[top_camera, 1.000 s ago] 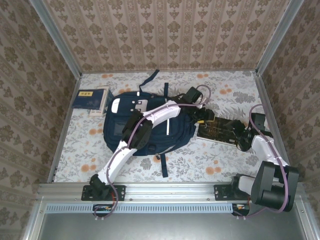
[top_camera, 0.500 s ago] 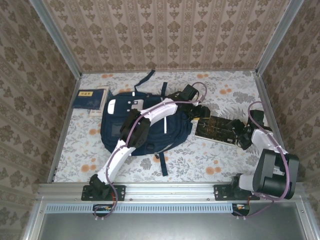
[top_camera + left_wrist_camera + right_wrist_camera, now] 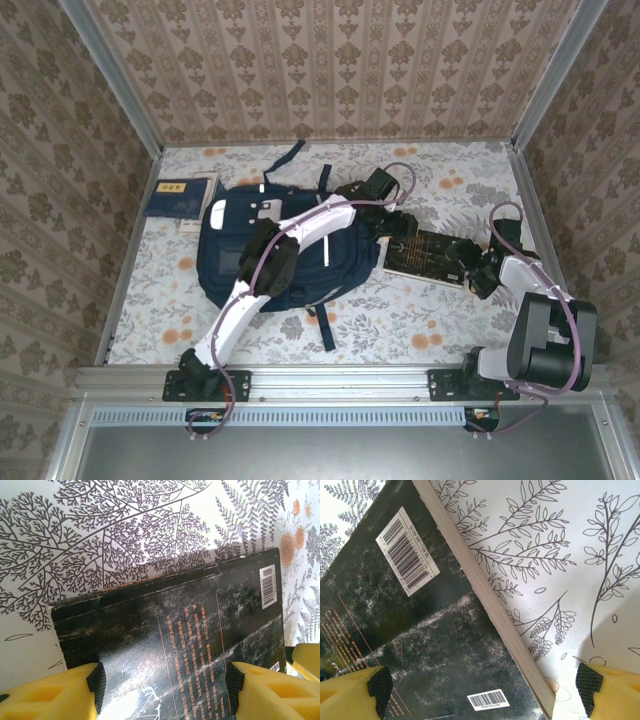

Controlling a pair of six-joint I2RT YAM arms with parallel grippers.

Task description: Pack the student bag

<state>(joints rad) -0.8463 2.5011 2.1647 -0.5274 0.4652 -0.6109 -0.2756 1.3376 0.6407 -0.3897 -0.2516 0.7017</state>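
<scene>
Patterned wallpaper [image 3: 330, 70] closes off 3 sides of the table [image 3: 400, 310], which carries a floral cloth.

1. Bag [image 3: 225, 245]: lies flat at left of centre, straps trailing toward the far and near edges. My left arm crosses over it toward the right.
2. Dark book [image 3: 430, 255]: lies flat just right of the bag, back cover up, with 2 barcodes in the right wrist view.
3. Blue book [image 3: 178, 196]: lies at the far left corner, just beside the bag, yellow label up.
4. Left gripper [image 3: 400, 235]: sits over the left end of the dark book, next to the bag's right edge. In its wrist view the yellow fingers are spread wide with the cover between them. It holds nothing.
5. Right gripper [image 3: 472, 272]: sits at the right end of the dark book. In its wrist view the fingers are spread wide, 1 over the cover and 1 over the cloth, with the page edge between them. It holds nothing.

I cannot tell whether either set of fingers touches the dark book.
</scene>
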